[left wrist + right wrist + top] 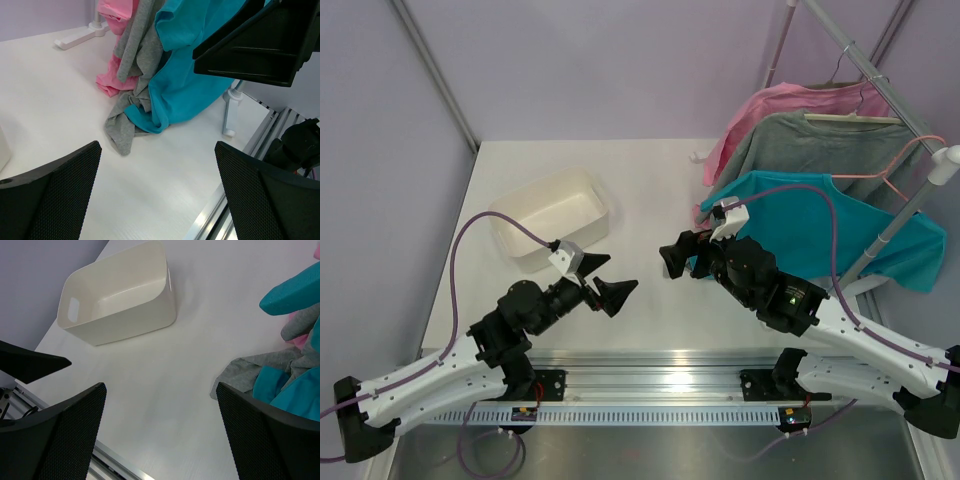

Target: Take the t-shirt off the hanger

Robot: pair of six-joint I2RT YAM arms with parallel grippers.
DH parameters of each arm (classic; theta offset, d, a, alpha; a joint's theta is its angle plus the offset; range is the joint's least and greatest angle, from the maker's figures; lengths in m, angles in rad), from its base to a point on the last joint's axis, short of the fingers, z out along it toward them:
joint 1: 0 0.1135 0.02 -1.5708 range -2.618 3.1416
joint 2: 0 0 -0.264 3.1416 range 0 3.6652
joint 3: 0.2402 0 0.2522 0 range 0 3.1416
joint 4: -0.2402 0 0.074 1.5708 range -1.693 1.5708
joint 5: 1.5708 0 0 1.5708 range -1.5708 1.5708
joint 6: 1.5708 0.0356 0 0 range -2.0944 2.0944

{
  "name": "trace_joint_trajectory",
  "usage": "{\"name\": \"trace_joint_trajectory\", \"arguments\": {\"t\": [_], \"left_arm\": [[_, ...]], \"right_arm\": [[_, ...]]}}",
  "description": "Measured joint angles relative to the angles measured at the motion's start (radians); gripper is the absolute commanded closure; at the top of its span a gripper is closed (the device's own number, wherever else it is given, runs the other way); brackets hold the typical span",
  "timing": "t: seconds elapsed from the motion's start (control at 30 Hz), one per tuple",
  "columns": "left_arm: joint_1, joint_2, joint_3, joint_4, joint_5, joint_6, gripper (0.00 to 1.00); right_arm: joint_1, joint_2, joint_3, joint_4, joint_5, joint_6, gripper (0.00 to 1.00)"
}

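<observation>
The teal t-shirt point(800, 225) hangs on the thin pink wire hanger point(895, 165) on the rack at the right, nearest of three shirts. Its lower hem rests on the table in the left wrist view point(185, 75) and shows at the right edge of the right wrist view point(295, 390). My right gripper point(672, 255) is open and empty, just left of the t-shirt's hem and apart from it point(160, 435). My left gripper point(623, 272) is open and empty over the table's middle, facing the right one point(157, 195).
A grey t-shirt point(800, 140) on a wooden hanger point(850, 118) and a pink t-shirt point(770, 105) hang behind the teal one. The rack's slanted bar point(880, 75) and foot point(80, 37) stand at the right. A white bin point(555, 215) sits at the left.
</observation>
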Motion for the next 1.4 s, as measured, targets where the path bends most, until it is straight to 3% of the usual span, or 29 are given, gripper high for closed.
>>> {"name": "trace_joint_trajectory", "arguments": {"t": [0.27, 0.6, 0.7, 0.9, 1.07, 1.27, 1.4], "left_arm": [[0.0, -0.015, 0.0, -0.001, -0.001, 0.003, 0.01], [0.0, -0.016, 0.0, -0.003, -0.002, 0.003, 0.01], [0.0, -0.018, 0.0, -0.003, -0.001, 0.003, 0.01], [0.0, -0.016, 0.0, -0.002, 0.025, 0.003, 0.01], [0.0, -0.002, 0.0, -0.002, 0.03, 0.003, 0.01], [0.0, 0.046, 0.009, 0.018, 0.054, 0.019, 0.01], [0.0, 0.179, 0.137, 0.02, 0.104, 0.023, 0.01]], "right_arm": [[0.0, 0.005, 0.024, -0.035, 0.008, 0.002, 0.0], [0.001, -0.102, 0.27, -0.266, 0.14, 0.024, 0.01], [0.002, -0.142, 0.39, -0.343, 0.246, 0.011, 0.0], [0.002, -0.153, 0.629, -0.548, 0.609, 0.101, 0.02], [0.002, -0.167, 0.627, -0.663, 0.781, 0.233, 0.02], [0.002, -0.21, 0.556, -0.69, 0.88, 0.293, 0.03], [0.002, -0.253, 0.529, -0.703, 0.904, 0.312, 0.02]]}}
